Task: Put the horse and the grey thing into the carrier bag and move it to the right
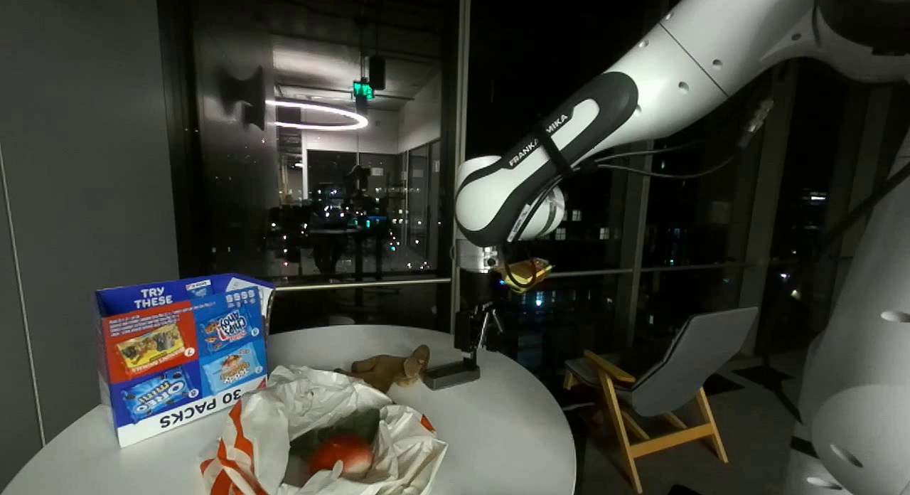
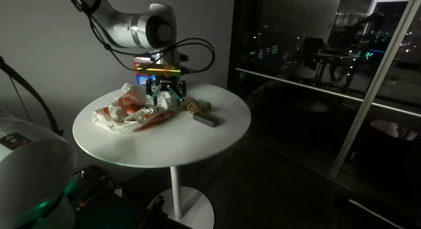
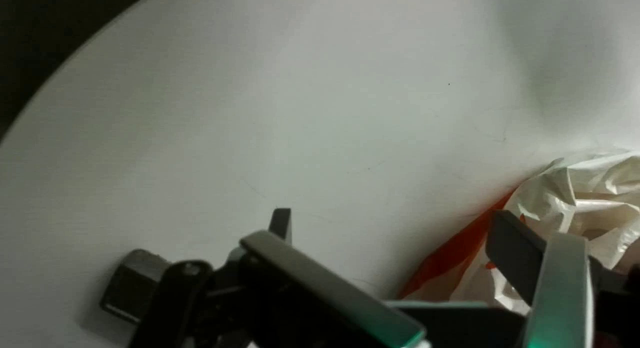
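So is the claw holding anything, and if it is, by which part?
Nothing is held: the claw stands open, and the grey block lies on the table.

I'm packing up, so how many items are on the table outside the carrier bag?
3: the horse beside the carrier bag, the grey thing near the horse, and the snack box behind the bag in both exterior views. More may be hidden.

Horse [image 1: 382, 368] (on table [image 1: 508, 424]) beside bag [image 1: 316, 390]
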Tool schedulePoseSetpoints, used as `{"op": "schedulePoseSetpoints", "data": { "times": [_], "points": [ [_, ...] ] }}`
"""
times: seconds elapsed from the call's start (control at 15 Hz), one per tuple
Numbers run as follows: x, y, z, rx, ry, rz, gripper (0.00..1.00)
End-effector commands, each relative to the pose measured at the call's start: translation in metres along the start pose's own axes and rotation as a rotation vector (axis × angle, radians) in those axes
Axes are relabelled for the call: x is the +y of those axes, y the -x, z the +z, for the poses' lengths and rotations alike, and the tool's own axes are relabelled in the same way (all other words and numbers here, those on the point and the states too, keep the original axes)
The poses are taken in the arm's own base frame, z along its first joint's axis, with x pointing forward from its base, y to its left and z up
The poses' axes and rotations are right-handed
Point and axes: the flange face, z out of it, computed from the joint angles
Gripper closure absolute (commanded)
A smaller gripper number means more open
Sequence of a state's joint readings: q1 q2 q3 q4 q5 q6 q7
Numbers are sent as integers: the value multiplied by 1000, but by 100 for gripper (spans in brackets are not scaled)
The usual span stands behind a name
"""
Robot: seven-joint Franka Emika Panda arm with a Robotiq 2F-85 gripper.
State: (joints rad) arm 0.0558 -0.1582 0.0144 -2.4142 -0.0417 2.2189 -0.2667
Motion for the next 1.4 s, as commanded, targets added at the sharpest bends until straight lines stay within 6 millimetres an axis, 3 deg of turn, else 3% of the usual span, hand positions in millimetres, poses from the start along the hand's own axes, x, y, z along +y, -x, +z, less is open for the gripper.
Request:
{"op": "schedulePoseSetpoints", "data": {
  "times": [0.0, 0.13, 0.2, 0.67, 1.07, 1.33],
  "points": [
    [-17, -42, 5, 8, 56, -193, 0],
    [-29, -57, 9, -4, 73, -276, 0],
    [-25, -36, 8, -6, 54, -196, 0],
    [-32, -57, 18, -1, 71, -257, 0],
    [-22, -114, 11, 72, 97, -274, 0],
    [-9, -163, 4, 105, 112, -280, 0]
  ]
}}
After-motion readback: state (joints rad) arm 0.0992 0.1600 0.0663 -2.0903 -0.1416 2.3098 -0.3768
